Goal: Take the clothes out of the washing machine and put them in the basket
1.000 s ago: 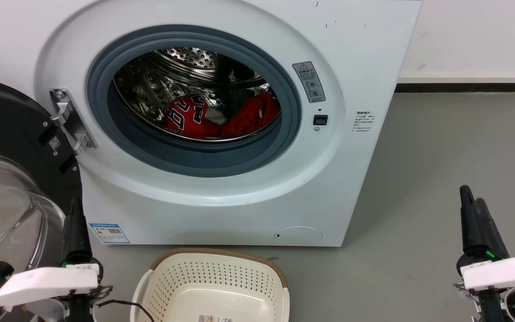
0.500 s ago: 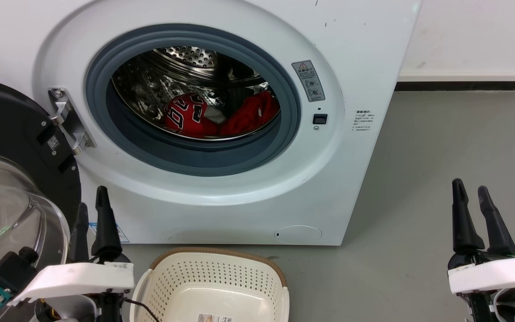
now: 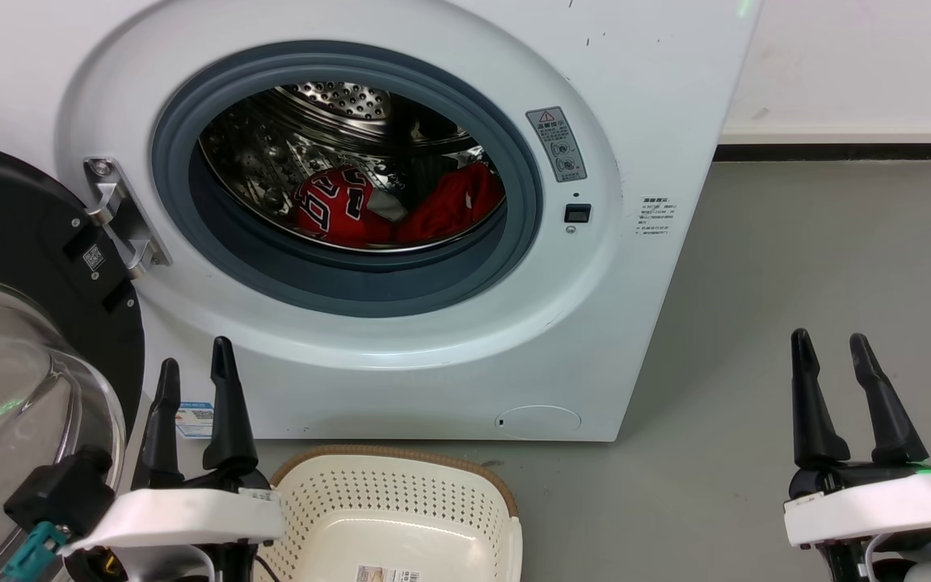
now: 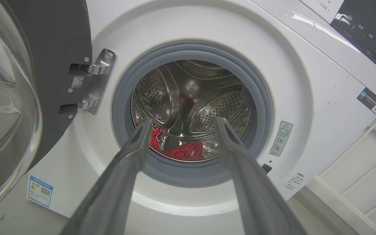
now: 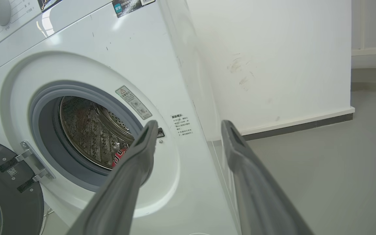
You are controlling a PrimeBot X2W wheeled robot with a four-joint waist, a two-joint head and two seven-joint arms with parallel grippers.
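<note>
**Head view.** The washing machine (image 3: pixel 659 121) stood with its door (image 3: pixel 21 234) swung open at 9 o'clock. The clothes (image 3: pixel 401 212) lay low in the drum (image 3: pixel 336 101), with the jersey (image 3: pixel 332 204) toward 9 o'clock and the plainer garment (image 3: pixel 453 206) toward 3. The heap's long axis ran 9 to 3, and the jersey's numerals faced the porthole. The basket (image 3: pixel 401 455) sat on the floor (image 3: pixel 797 259) at the machine's 6 o'clock, with no garment in it. My left hand (image 3: pixel 195 356) hovered at 7 o'clock and my right hand (image 3: pixel 827 336) at 4. Both were parted and held nothing.

**Left wrist view.** My fingers, wide apart, pointed at the porthole and framed the clothes (image 4: pixel 183 151).

**Right wrist view.** My spread fingers aimed at the machine's right edge. A sliver of jersey (image 5: pixel 120 156) showed.

**Risk, in my judgement.** A finger could snag the grey ring (image 3: pixel 336 295) on entry, or my left arm could strike the door. A shallow pinch could let a garment drag over the ring and drop short of the basket.
</note>
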